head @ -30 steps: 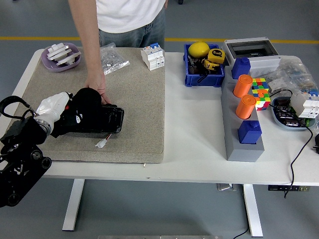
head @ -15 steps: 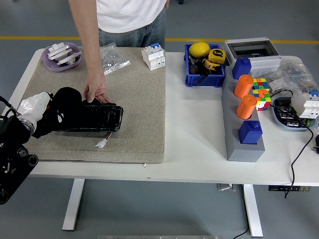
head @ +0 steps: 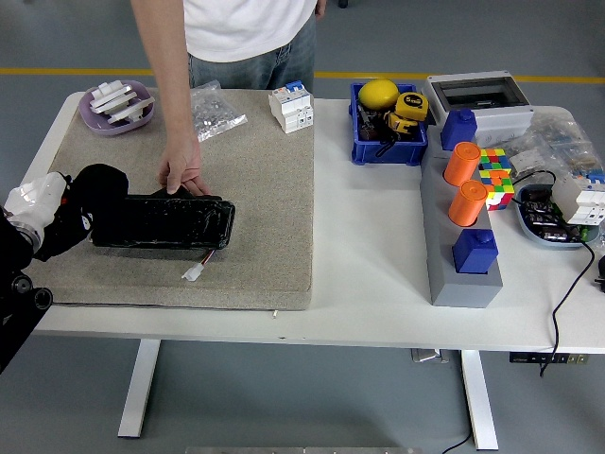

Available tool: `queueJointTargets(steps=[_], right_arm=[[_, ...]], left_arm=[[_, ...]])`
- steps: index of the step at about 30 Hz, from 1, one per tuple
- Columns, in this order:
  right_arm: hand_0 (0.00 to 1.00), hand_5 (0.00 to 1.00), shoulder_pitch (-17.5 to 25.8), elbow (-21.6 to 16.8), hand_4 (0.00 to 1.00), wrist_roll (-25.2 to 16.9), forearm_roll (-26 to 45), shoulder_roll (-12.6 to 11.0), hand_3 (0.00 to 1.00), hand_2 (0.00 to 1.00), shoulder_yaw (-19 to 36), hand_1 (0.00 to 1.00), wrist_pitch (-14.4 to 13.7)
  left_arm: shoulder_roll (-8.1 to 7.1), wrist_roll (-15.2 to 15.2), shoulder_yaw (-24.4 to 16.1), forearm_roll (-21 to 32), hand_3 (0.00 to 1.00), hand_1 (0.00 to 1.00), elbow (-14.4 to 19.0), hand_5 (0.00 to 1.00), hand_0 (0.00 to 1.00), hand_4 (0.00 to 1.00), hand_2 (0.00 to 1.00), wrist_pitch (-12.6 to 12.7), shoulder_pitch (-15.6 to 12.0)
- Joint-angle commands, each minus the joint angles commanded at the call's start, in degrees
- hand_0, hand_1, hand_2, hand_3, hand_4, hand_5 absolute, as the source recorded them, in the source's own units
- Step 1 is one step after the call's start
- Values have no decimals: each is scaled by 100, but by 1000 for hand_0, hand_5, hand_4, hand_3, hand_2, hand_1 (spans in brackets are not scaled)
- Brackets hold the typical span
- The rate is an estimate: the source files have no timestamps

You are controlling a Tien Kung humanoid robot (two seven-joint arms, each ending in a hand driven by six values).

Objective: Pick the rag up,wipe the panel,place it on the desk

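Observation:
A black glossy panel [head: 163,223] lies flat on the beige mat [head: 265,218], with a small white connector [head: 192,274] on wires at its front edge. My left hand [head: 93,194] sits at the panel's left end, curled over a dark rag [head: 102,182] that is hard to tell from the black fingers. A white wrist cover [head: 36,197] shows behind the hand. A person at the far side presses a hand [head: 183,176] on the panel's far edge. My right arm is out of view.
At the mat's back are a purple dish [head: 117,106] of white parts, a clear bag [head: 216,112] and a white breaker [head: 290,106]. To the right are a blue bin [head: 387,128], a grey block [head: 458,255] with orange cylinders, and a cube [head: 494,176].
My left hand has slid leftward along the panel, from its middle to its left end, and the arm has drawn back toward the left edge. The person's hand stays on the panel.

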State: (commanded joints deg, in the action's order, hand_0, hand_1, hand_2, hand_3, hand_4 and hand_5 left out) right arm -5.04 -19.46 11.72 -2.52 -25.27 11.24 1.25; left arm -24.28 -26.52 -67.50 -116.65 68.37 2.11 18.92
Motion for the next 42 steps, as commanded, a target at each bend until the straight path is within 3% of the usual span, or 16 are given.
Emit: queueJointTargets(steps=[7, 16, 29, 42], right_arm=[[736, 632, -4, -16, 998, -2, -48, 2, 724, 694, 44, 657, -1], [736, 630, -9, -17, 998, -6, -57, -1, 727, 694, 59, 655, -5], [736, 635, -30, -5, 998, -1, -11, -13, 730, 693, 14, 656, 7], [736, 635, -58, -16, 998, 7, -37, -32, 733, 694, -12, 655, 23]], left_arm=[[19, -4, 38, -5, 462, 307, -15, 2, 247, 90, 544, 0, 8], [55, -70, 275, 40, 463, 307, 264, 2, 247, 90, 544, -31, 61], [165, -171, 1293, 228, 464, 308, 584, 2, 247, 98, 544, -152, 405], [500, -281, 2016, 321, 466, 309, 792, 2, 247, 105, 545, -267, 752]])
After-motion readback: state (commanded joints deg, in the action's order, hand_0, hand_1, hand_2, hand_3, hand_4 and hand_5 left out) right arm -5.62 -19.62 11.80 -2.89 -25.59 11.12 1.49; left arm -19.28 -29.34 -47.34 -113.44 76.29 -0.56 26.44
